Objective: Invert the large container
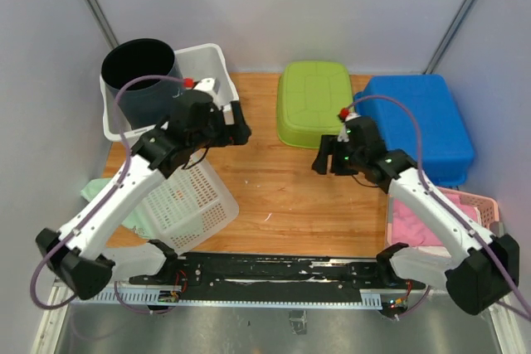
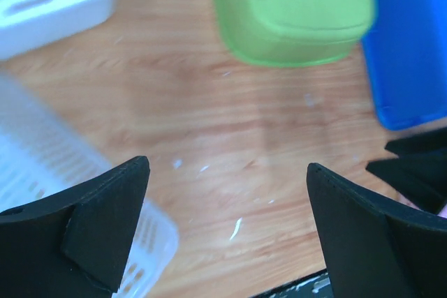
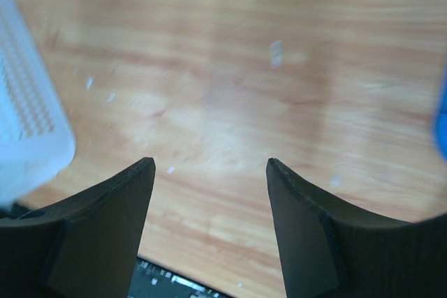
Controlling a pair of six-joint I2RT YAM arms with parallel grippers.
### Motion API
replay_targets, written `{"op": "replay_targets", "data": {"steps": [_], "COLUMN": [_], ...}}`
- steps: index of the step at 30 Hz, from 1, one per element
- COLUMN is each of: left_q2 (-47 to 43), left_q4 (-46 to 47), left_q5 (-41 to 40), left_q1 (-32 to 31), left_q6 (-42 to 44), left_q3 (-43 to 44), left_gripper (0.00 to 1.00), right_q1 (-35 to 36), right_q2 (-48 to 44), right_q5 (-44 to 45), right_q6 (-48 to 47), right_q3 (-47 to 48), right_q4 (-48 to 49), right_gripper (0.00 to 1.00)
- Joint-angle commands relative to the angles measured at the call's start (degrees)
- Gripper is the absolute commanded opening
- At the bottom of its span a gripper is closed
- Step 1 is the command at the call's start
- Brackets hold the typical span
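Observation:
The large blue container (image 1: pixel 419 126) lies bottom up at the right of the wooden table; its corner shows in the left wrist view (image 2: pixel 408 40). A smaller green container (image 1: pixel 314 104) lies bottom up beside it on the left, and it also shows in the left wrist view (image 2: pixel 293 8). My left gripper (image 1: pixel 241 126) is open and empty over the table left of the green container (image 2: pixel 227 193). My right gripper (image 1: pixel 325 157) is open and empty over bare wood in front of the green container, next to the blue one (image 3: pixel 209 193).
A white tub (image 1: pixel 203 72) at the back left holds a black bucket (image 1: pixel 139 68). A white perforated basket (image 1: pixel 187 201) lies under my left arm. A pink basket (image 1: pixel 440 221) sits at the front right. A green cloth (image 1: pixel 95 188) lies at the left edge.

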Motion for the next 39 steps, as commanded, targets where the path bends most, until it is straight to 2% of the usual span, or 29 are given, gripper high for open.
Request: {"op": "replay_targets", "data": {"steps": [1, 5, 10, 17, 24, 26, 29, 34, 39], "left_q2": [-5.77, -12.17, -15.99, -19.51, -19.45, -19.62, -19.97, -19.84, -18.12], "left_q4": [-17.45, -19.68, -21.35, -25.76, -25.46, -25.0, -24.21, -22.16, -18.13], "left_q5": [-12.69, -13.09, -17.09, -28.26, -29.43, -29.16, -28.82, -28.33, -24.92], "left_q1": [2.17, 3.85, 4.72, 4.73, 4.73, 4.73, 4.73, 4.73, 4.72], "left_q6": [-10.57, -17.47, -20.59, -22.72, -22.38, -22.09, -21.39, -19.86, -17.01], "left_q3": [-8.74, -13.6, -9.43, -1.42, -0.81, -1.15, -1.62, -2.21, -3.83], "left_gripper": [0.99, 0.99, 0.99, 0.99, 0.99, 0.99, 0.99, 0.99, 0.99], "right_q1": [14.94, 24.98, 32.99, 37.31, 38.87, 38.72, 37.88, 33.39, 27.31], "right_q2": [7.34, 21.47, 36.44, 46.34, 53.92, 53.55, 50.45, 39.45, 30.33], "right_q5": [-2.3, -2.38, -1.03, -1.83, 3.75, 4.41, 6.28, 7.69, 11.99], "right_q6": [5.42, 3.28, 0.47, 2.12, 3.43, 3.13, 3.51, 4.87, 1.78], "right_q3": [1.7, 14.15, 30.32, 40.33, 46.2, 45.44, 39.37, 24.87, 13.88], "right_q4": [6.09, 7.86, 4.92, 4.1, -3.0, -4.67, -4.95, -5.0, -8.67], "right_gripper": [0.67, 0.66, 0.65, 0.64, 0.62, 0.62, 0.62, 0.61, 0.59]}}
